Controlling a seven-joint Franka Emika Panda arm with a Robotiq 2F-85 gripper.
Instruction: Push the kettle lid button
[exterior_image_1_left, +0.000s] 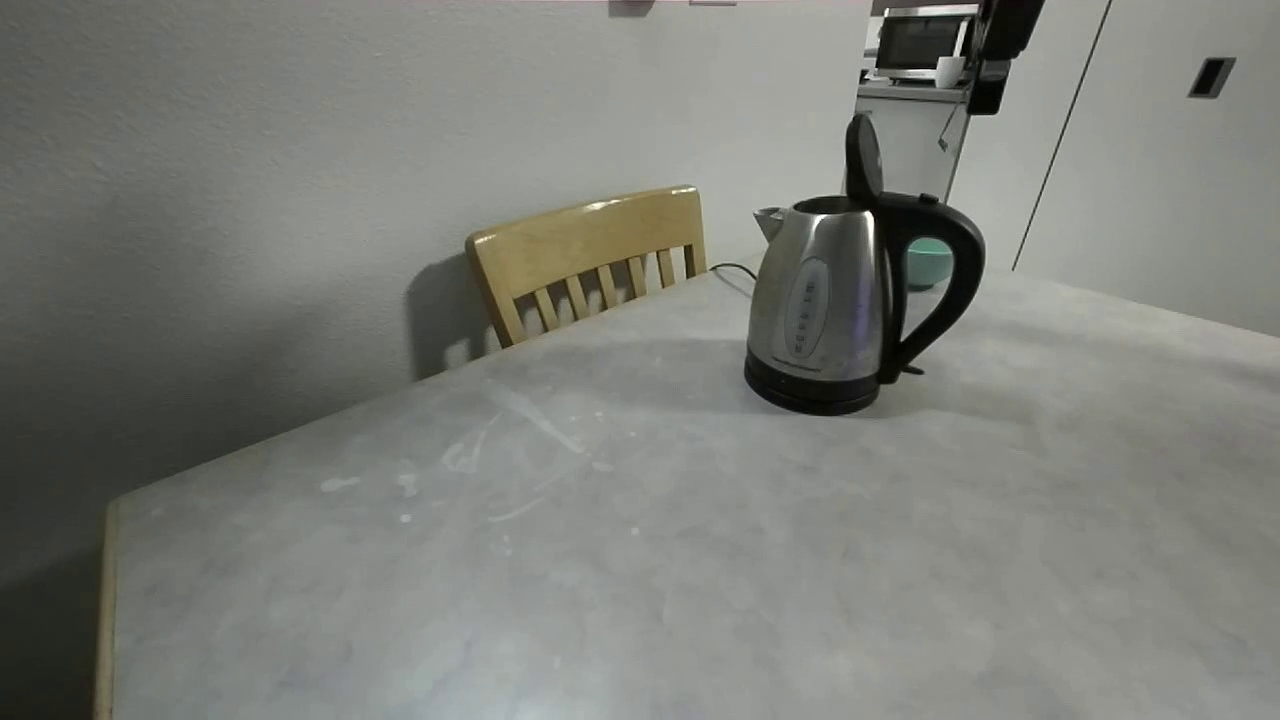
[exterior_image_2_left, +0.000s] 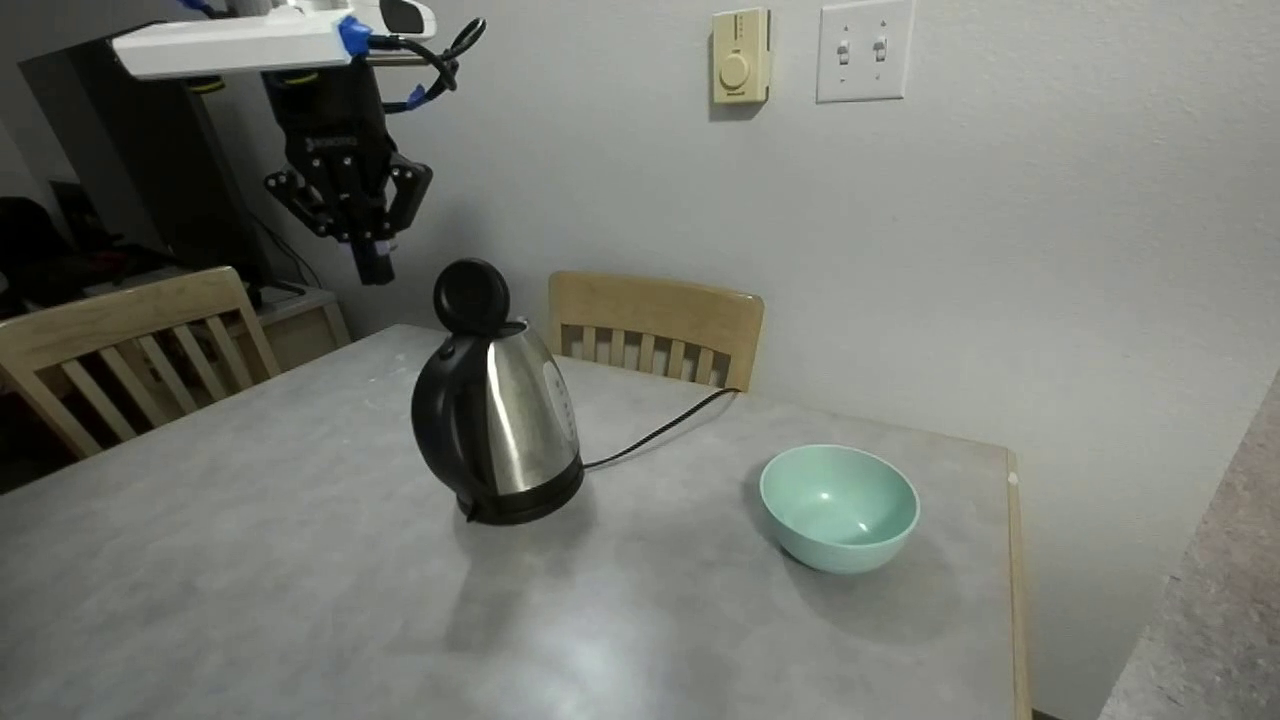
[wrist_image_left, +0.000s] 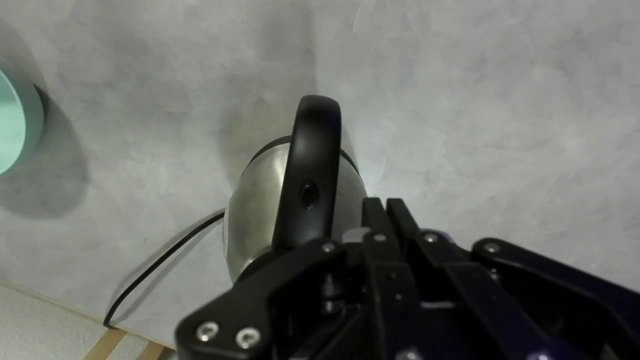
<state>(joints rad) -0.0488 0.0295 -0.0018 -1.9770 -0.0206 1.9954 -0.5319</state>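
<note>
- You are seeing the brushed stainless-steel electric kettle (exterior_image_2_left: 528, 415) standing upright on the mottled grey table (exterior_image_2_left: 250, 560), its black base (exterior_image_2_left: 527, 503) touching the surface.
- The black looped handle (wrist_image_left: 315, 142) is curving from the kettle's rim towards its base; in the wrist view, the small oval black button (wrist_image_left: 309, 194) is showing on its upper surface.
- In both exterior views, the thin, round, dark lid (exterior_image_1_left: 862, 158) is standing raised, nearly upright, at the handle end of the kettle's mouth, leaving that mouth uncovered.
- Your black jointed gripper (exterior_image_2_left: 377, 268) is hanging above the table, pointing downward, apart from the kettle; in the wrist view it is covering part of the kettle.
- Your jaws are standing narrow, tips nearly together, with a thin gap showing; in the wrist view they are appearing to the right of the handle.
- The pale-green round bowl (exterior_image_2_left: 840, 558) is resting on the table, well apart from the kettle.
- A thin black cord (exterior_image_2_left: 662, 433) is running from beside the kettle's base to the table edge, near a pale wooden slatted chair (exterior_image_2_left: 655, 308).
</note>
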